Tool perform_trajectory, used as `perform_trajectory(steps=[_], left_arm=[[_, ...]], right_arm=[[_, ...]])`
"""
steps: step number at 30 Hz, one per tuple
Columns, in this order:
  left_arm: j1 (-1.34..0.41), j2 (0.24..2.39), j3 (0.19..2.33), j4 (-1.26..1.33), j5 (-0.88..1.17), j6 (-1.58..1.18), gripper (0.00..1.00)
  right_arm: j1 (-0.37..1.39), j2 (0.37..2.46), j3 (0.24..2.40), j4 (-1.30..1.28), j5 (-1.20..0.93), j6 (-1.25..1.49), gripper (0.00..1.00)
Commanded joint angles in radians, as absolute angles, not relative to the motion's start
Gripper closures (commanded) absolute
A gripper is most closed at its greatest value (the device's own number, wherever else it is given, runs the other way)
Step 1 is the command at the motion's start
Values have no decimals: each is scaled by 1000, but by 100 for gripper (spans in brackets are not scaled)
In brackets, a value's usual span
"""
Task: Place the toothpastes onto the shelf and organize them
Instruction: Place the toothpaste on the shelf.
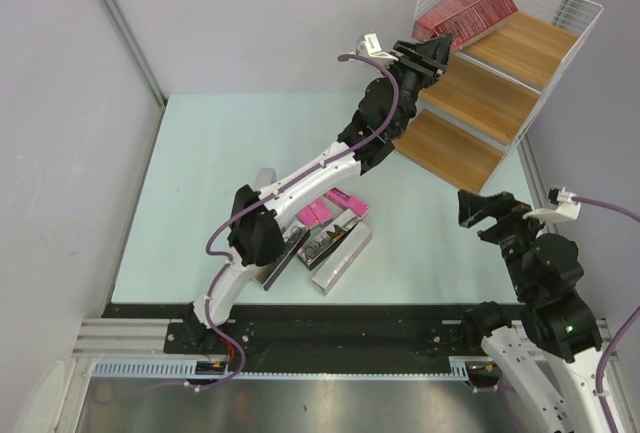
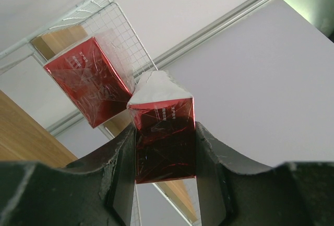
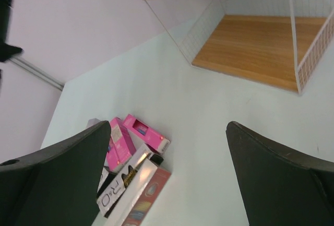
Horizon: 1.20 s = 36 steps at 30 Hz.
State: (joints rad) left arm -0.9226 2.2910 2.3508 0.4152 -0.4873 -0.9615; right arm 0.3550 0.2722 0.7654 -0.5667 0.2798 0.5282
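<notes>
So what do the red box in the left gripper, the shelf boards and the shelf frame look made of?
Red box: probably cardboard, shiny metallic red print under clear film; wrinkles and glare show. Shelf boards: light-brown wood or wood-look laminate, matte, with faint grain lines. Shelf frame: thin wire grid, likely metal painted white.

Tabletop [image 1: 200,173]: pale mint, matte; you see it run from the near rail to the back wall.
Walls [image 1: 60,103]: plain light-grey panels to your left, back and right.
Corner strip [image 1: 120,23]: thin metal trim, slanting where two panels meet.
Black plate [image 1: 350,325]: spans the table's near edge.
Aluminium rail [image 1: 120,338]: silver extrusions, on your left.
Toothed strip [image 1: 330,376]: white, running just below the plate.
Metal sheet [image 1: 300,408]: dull grey, nearest you.
</notes>
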Motion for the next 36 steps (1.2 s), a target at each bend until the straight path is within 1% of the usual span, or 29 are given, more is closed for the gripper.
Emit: perform_trajectory(steps=[1, 5, 12, 20, 24, 28, 29, 31, 33, 34, 36], left_arm=[[-923, 2286, 2385, 440, -488, -942, 100], [-925, 2281, 2364, 462, -459, -934, 100], [-927, 2283, 2358, 465, -404, -893, 100], [-931, 2287, 2349, 456, -365, -861, 100], [-931, 2293, 2339, 454, -367, -856, 100], [-931, 2296, 2333, 451, -368, -857, 100], [-931, 2296, 2333, 451, -368, -856, 99], [-931, 2296, 2333, 449, -367, -856, 93], [-930, 2293, 2333, 448, -364, -853, 91], [-930, 2293, 2333, 449, -362, -851, 86], [-930, 2293, 2332, 449, -356, -850, 79]], right_arm=[[354, 385, 906, -384, 272, 466, 2], [353, 553, 1046, -331, 271, 427, 2], [353, 730, 1224, -249, 296, 354, 5], [341, 888, 1419, -275, 305, 285, 9], [275, 963, 1486, -307, 259, 311, 10], [161, 1034, 1529, -327, 131, 391, 12], [117, 1060, 1535, -327, 111, 403, 13], [68, 1084, 1555, -336, 48, 440, 14], [7, 1118, 1560, -324, 11, 475, 16], [-20, 1130, 1560, -315, -59, 488, 18], [-54, 1163, 1560, -284, -103, 523, 18]])
